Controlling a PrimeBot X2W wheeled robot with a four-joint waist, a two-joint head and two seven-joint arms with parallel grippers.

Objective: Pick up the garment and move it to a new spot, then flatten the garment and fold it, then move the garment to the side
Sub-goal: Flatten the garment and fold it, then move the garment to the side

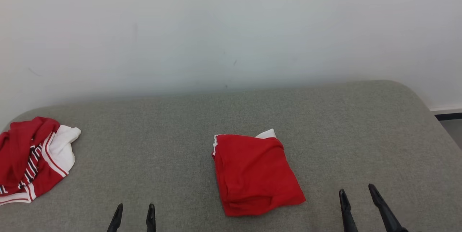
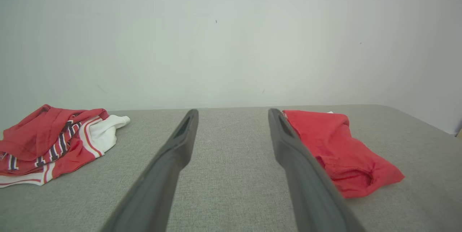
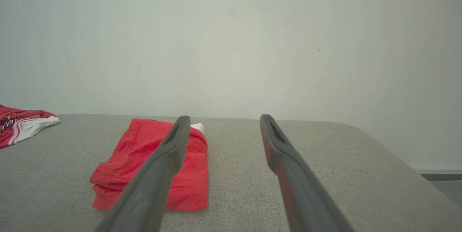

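Note:
A red garment lies folded into a compact square on the grey padded surface, a white edge showing at its far side. My left gripper stands open at the near edge, to the left of the garment and apart from it. In the left wrist view the garment sits just right of the left gripper, whose fingers hold nothing. To the garment's right my right gripper is open and empty too. The right wrist view has the garment behind the left finger of the right gripper.
A second garment, red and white with dark stripes, lies crumpled at the far left of the surface. A pale wall rises behind. The surface rounds off at the right, with floor beyond.

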